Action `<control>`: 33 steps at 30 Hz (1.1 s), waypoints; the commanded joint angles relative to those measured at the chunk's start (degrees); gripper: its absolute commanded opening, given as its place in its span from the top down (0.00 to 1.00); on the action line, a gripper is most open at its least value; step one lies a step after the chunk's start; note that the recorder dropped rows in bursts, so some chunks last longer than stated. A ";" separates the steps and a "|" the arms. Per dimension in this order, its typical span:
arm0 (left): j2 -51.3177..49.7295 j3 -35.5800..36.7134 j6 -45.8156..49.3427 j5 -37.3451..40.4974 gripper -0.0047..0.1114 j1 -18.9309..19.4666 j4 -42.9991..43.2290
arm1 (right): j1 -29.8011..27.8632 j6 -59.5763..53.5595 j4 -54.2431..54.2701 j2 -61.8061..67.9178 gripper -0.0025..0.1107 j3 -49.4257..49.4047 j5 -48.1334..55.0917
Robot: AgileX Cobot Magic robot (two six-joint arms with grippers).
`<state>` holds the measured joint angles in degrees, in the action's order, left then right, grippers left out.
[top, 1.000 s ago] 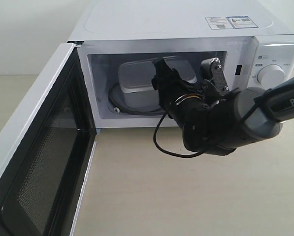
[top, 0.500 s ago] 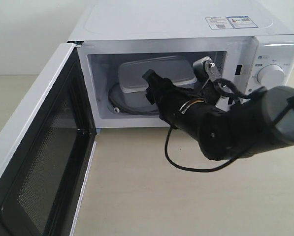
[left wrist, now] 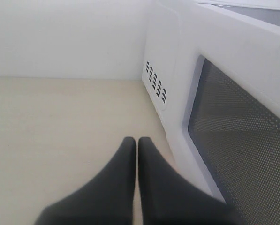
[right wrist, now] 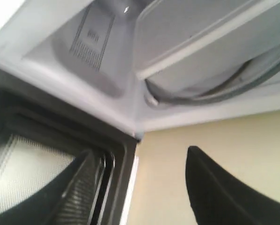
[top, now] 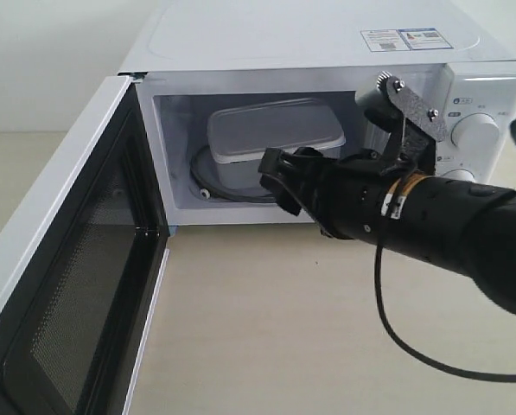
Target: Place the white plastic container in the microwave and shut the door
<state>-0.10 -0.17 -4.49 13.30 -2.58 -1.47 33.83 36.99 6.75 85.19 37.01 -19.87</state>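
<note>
The white plastic container point(top: 275, 138) is sitting inside the microwave point(top: 309, 35), lid on, resting on the turntable ring point(top: 207, 180) towards the back of the cavity. Nothing is touching it. So the first half of the job looks done.

The right gripper point(right wrist: 140, 152) is just outside the front opening, low and in front of the cavity, with its two fingers part open and nothing between them. From its wrist camera you can see the container's rim, the turntable ring and the bottom corner where the door hinges.

The door point(top: 59, 259) is the part that's left. It's swung all the way out on the left side, mesh window facing sideways, nowhere near latched.

The left gripper point(left wrist: 134, 140) has its fingers pressed together, empty, hovering near the door's outer face, with the side vents of the microwave just beyond. It doesn't show in the exterior view.

Best guess: the right arm needs to be clear of the opening before anyone pushes that door, otherwise it swings straight into it. The left arm looks well placed for the push, but that's a judgement call, not something the pictures prove.
</note>
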 commanded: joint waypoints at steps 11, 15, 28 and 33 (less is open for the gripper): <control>0.10 0.17 -0.24 0.08 0.93 0.16 -0.13 | -0.07 -4.72 -14.79 -15.96 0.49 -0.30 32.64; 0.10 0.17 -0.24 0.08 0.93 0.16 -0.13 | -0.07 -4.74 -14.79 -18.15 0.49 -0.30 36.18; 0.10 0.17 -0.24 0.08 0.93 0.16 -0.13 | -0.07 -23.51 -3.98 -32.42 0.49 -0.30 44.37; 0.10 0.17 -0.24 -0.03 0.93 0.16 -0.13 | -0.07 -25.09 -3.83 -37.26 0.49 -0.30 50.32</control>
<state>-0.10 -0.17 -4.49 13.30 -2.58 -1.47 33.83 13.45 2.32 50.23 36.92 26.81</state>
